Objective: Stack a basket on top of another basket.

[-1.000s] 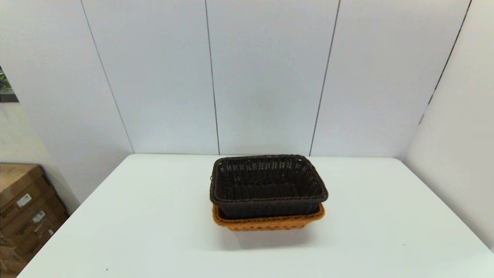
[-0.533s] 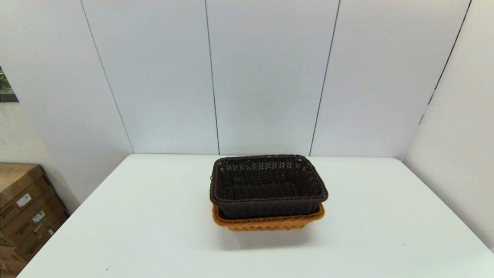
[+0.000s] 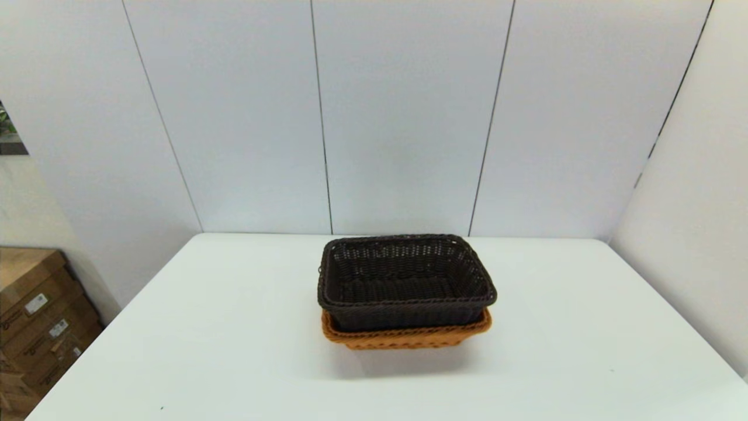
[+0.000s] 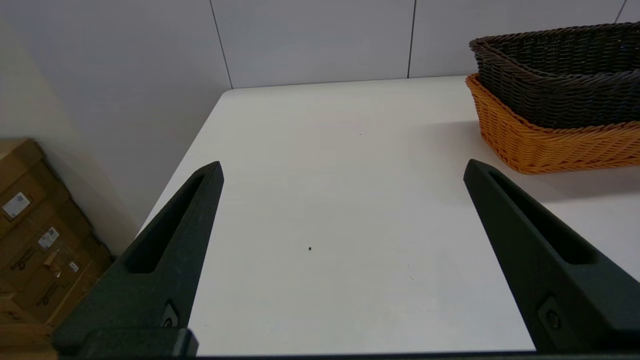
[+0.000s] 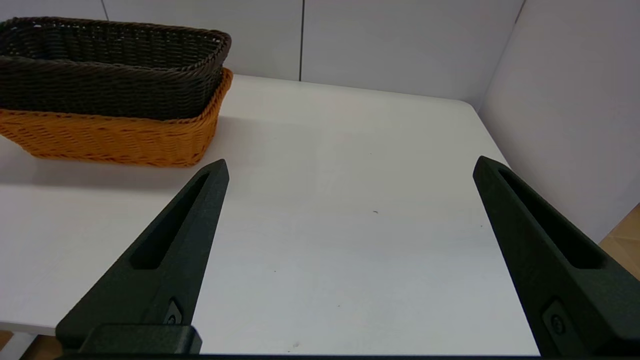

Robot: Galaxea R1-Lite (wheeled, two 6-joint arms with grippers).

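Note:
The dark brown basket sits nested inside the orange-tan basket at the middle of the white table. Only the orange-tan rim and lower wall show beneath it. Neither arm appears in the head view. My left gripper is open over the table's near left part, with the dark basket and orange-tan basket far off to one side. My right gripper is open over the near right part, apart from the dark basket and orange-tan basket. Nothing lies between either pair of fingers.
White wall panels stand behind the table and along its right side. Cardboard boxes are stacked on the floor left of the table, also as boxes in the left wrist view.

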